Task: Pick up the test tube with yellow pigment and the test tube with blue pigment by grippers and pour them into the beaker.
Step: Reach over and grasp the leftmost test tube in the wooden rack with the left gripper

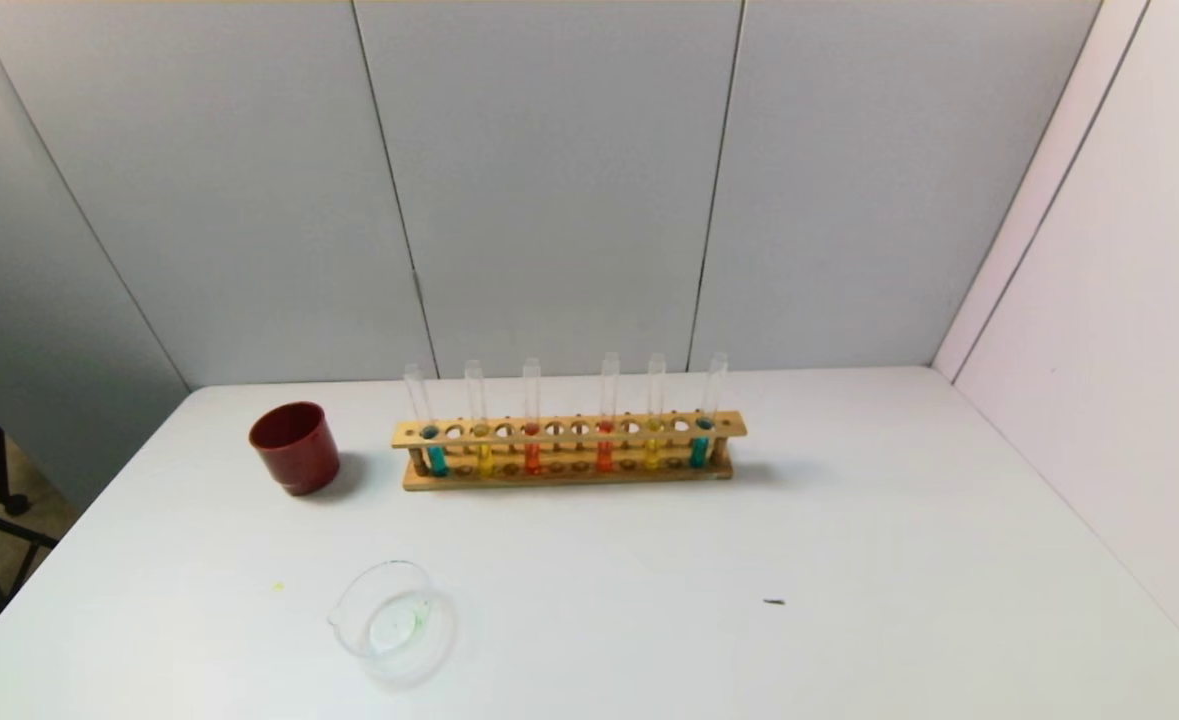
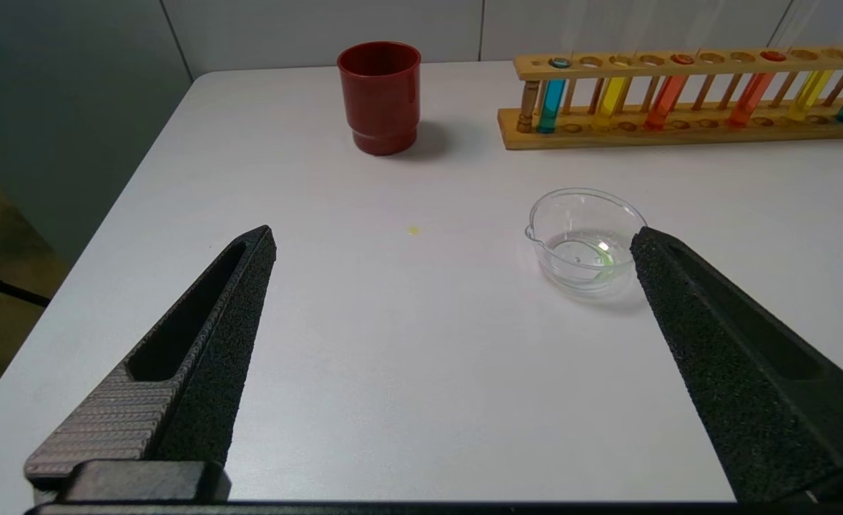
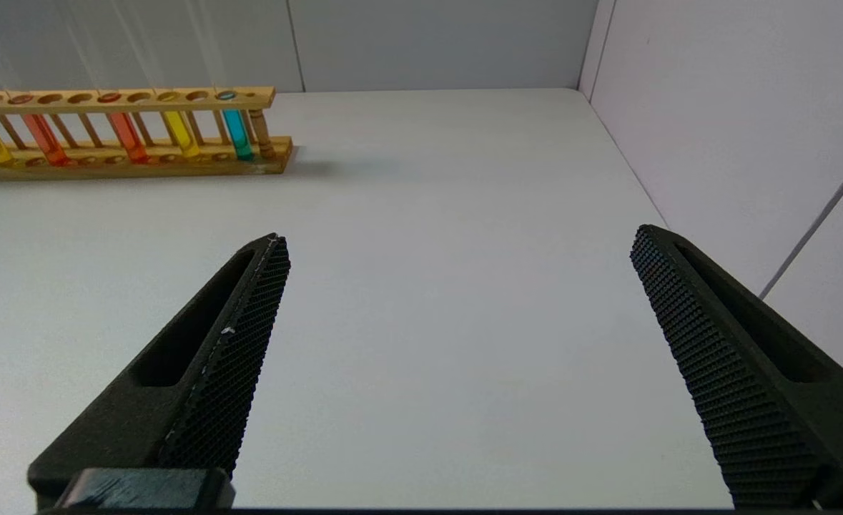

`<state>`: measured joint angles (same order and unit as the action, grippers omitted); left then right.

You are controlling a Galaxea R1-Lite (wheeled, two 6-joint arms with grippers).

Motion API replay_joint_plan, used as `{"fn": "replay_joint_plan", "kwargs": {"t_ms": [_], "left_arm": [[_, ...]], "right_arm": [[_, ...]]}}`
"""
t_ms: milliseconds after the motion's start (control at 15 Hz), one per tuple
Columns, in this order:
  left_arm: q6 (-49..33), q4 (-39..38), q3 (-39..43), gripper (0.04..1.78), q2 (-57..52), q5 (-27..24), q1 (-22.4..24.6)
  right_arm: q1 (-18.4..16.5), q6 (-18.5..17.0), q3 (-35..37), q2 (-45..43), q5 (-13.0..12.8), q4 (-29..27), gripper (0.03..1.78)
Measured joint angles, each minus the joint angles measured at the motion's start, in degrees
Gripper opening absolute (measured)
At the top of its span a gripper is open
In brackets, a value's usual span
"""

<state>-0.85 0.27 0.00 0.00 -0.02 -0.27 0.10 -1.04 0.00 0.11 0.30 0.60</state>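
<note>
Tubes of yellow pigment [image 1: 484, 458] and blue pigment [image 1: 436, 458] stand untouched in the wooden rack [image 1: 569, 428] beyond the beaker [image 1: 386, 620] on the table [image 1: 849, 560], so with left gripper [image 2: 450, 239] and right gripper [image 3: 457, 239] both spread wide and empty, reaching in comes next; no writing is legible.

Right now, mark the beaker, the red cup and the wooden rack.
beaker [image 2: 584, 239]: left wrist view, on its clear near wall.
red cup [image 1: 295, 446]: head view, on its outer side.
wooden rack [image 1: 569, 429]: head view, on the top rail.
</note>
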Motion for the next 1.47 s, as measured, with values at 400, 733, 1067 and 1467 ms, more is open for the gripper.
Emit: {"fn": "replay_joint_plan", "kwargs": {"t_ms": [400, 733, 1067, 1467], "left_arm": [[0.61, 1.40, -2.36, 1.75, 0.21, -0.46, 0.05], [0.39, 6.47, -15.09, 1.75, 8.07, -2.40, -0.39], [0.11, -2.55, -21.14, 1.75, 25.22, -2.51, -3.08], [-0.02, -21.69, -25.77, 1.75, 53.86, -5.01, -3.86]], "right_arm": [[0.00, -0.01, 0.00, 0.00, -0.01, 0.00, 1.74], [0.00, -0.01, 0.00, 0.00, -0.01, -0.02, 1.74], [0.00, -0.01, 0.00, 0.00, -0.01, -0.02, 1.74], [0.01, 0.00, 0.00, 0.00, -0.01, 0.00, 1.74]]}}
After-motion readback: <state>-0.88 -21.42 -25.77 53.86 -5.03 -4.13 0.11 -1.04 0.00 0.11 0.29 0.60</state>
